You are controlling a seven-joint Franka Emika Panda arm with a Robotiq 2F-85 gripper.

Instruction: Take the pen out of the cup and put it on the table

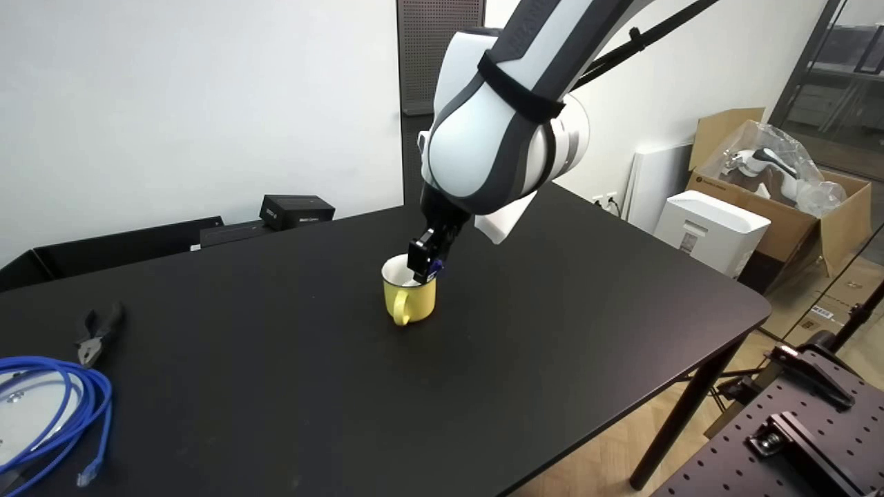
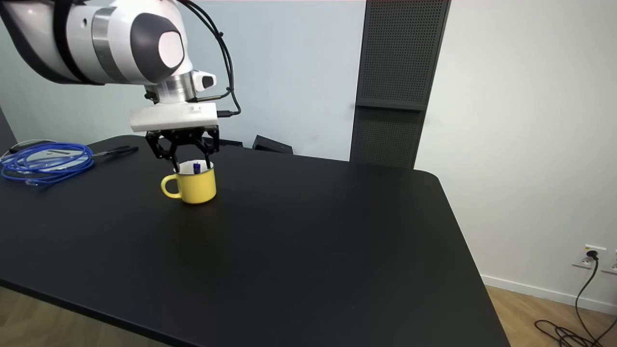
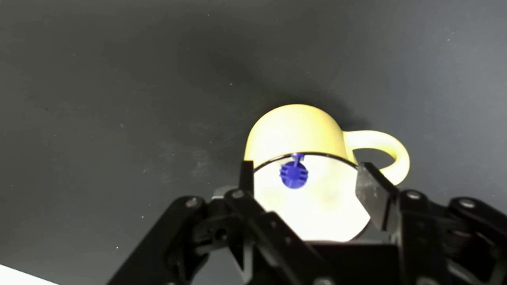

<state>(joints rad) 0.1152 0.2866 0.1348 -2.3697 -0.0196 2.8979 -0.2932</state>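
Presently, your gripper (image 2: 193,167): fingers spread at the rim of the cup (image 3: 295,130). Pen (image 3: 294,175), one: inside that yellow cup, blue end up, between your fingers, apart from both. Table (image 1: 331,414), black: bearing the cup, with pliers (image 1: 90,351) and a coiled blue cable (image 1: 95,390) well apart from it.

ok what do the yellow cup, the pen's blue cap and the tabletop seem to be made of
Yellow cup: smooth, perhaps enamelled metal, judging by the thin dark rim, though glazed ceramic is possible. Pen's blue cap: probably opaque plastic, with moulded-looking clip and ribs. Tabletop: matte black, maybe laminate or painted board, showing only soft glare.
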